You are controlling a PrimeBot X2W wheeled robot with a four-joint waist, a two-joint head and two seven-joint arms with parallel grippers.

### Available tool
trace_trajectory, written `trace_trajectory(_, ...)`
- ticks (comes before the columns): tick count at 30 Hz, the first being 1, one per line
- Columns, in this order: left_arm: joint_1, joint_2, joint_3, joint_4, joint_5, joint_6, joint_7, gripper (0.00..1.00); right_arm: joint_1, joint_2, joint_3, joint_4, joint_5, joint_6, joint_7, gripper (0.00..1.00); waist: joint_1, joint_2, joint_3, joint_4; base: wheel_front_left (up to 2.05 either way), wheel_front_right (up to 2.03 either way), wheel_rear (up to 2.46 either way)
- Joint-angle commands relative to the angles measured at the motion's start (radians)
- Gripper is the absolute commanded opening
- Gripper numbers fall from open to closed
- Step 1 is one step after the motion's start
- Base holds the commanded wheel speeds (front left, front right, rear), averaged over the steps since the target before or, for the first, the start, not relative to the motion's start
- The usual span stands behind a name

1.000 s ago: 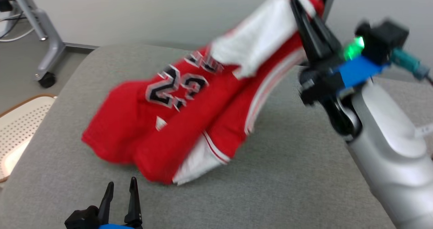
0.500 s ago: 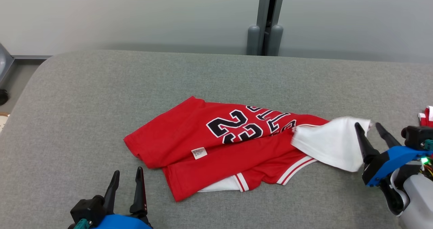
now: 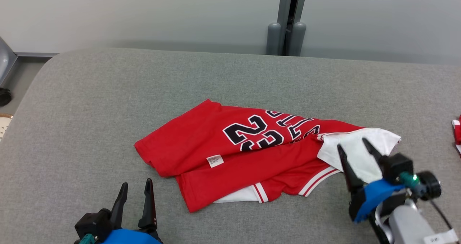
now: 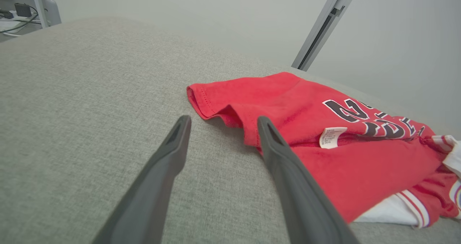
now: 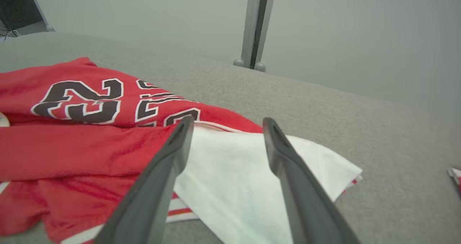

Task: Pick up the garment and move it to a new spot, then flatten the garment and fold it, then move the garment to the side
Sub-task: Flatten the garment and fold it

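Evidently garment (image 3: pixel 248 157) lies crumpled, unheld, awaiting flattening; right pincer (image 3: pixel 351 143) gapes above its white flap (image 3: pixel 381 138); left pincer (image 3: pixel 136 182) gapes near it.

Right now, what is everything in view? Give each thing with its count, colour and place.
garment: one, red with black numbers and white lining, lying rumpled in the middle of the surface
label: one, white, on the garment's near red fold
padded surface: one, grey, under the garment
post: one, grey, behind the surface's far edge
red and white cloth: one piece, at the head view's right edge, mostly cut off
left gripper: one, dark fingers, open, by the garment's near left corner, apart from it
right gripper: one, dark fingers, open, over the garment's white flap, contact unclear
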Motion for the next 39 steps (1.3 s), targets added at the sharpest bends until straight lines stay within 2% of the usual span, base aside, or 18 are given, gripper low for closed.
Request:
trace_trajectory(1, 0.003, 0.0, -0.001, 0.001, -0.007, -0.002, -0.002, 1.0, 0.035, 0.005, 0.007, -0.004, -0.022, 0.0, -0.003, 1.0, 0.0, 0.0, 0.002, 0.003, 0.0, 0.0, 0.0)
trace_trajectory(5, -0.002, 0.0, -0.004, -0.001, -0.011, -0.002, -0.002, 1.0, 0.085, 0.022, 0.012, 0.034, -0.057, 0.0, -0.003, 1.0, 0.0, 0.0, 0.01, 0.006, 0.0, 0.0, 0.0)
trace_trajectory(9, -0.013, 0.0, -0.007, -0.004, -0.014, -0.002, -0.002, 1.0, 0.095, 0.018, -0.031, 0.091, -0.09, 0.0, -0.003, 1.0, 0.0, 0.0, 0.023, 0.006, 0.0, 0.0, 0.0)
trace_trajectory(19, -0.036, 0.0, -0.02, -0.003, -0.001, -0.002, -0.002, 1.0, 0.059, 0.012, -0.104, 0.215, -0.163, -0.001, 0.005, 0.99, 0.0, 0.0, 0.05, 0.011, 0.0, 0.0, 0.0)
trace_trajectory(20, -0.038, 0.0, -0.02, -0.003, 0.0, -0.002, -0.002, 1.0, 0.055, 0.01, -0.117, 0.23, -0.171, -0.001, 0.007, 0.44, 0.0, 0.0, 0.051, 0.012, 0.0, 0.0, 0.0)
trace_trajectory(21, -0.04, 0.0, -0.021, -0.002, 0.0, -0.002, -0.002, 1.0, 0.053, 0.007, -0.122, 0.246, -0.183, -0.002, 0.007, 0.03, 0.0, 0.0, 0.051, 0.013, 0.0, 0.0, 0.0)
trace_trajectory(23, -0.039, 0.0, -0.022, 0.002, 0.002, -0.002, -0.002, 1.0, 0.051, 0.006, -0.141, 0.27, -0.193, -0.002, 0.008, 0.0, 0.0, 0.0, 0.047, 0.015, 0.0, 0.0, 0.0)
trace_trajectory(26, -0.029, 0.0, -0.016, 0.006, 0.002, -0.002, -0.002, 1.0, 0.057, 0.013, -0.15, 0.22, -0.188, -0.001, 0.003, 0.0, 0.0, 0.0, 0.031, 0.011, 0.0, 0.0, 0.0)
trace_trajectory(30, 0.001, 0.0, 0.003, 0.011, 0.003, -0.002, -0.002, 1.0, 0.106, -0.008, -0.147, 0.064, -0.16, 0.0, -0.001, 0.0, 0.0, 0.0, -0.007, -0.012, 0.0, 0.0, 0.0)
trace_trajectory(36, 0.043, 0.0, 0.017, 0.02, -0.009, -0.002, -0.002, 1.0, 0.256, -0.058, -0.154, -0.193, -0.107, 0.0, -0.002, 0.0, 0.0, 0.0, -0.067, -0.052, 0.0, 0.0, 0.0)
trace_trajectory(39, 0.056, 0.0, 0.015, 0.02, -0.015, -0.002, -0.002, 1.0, 0.348, -0.071, -0.143, -0.279, -0.081, 0.0, -0.001, 0.0, 0.0, 0.0, -0.086, -0.066, 0.0, 0.0, 0.0)
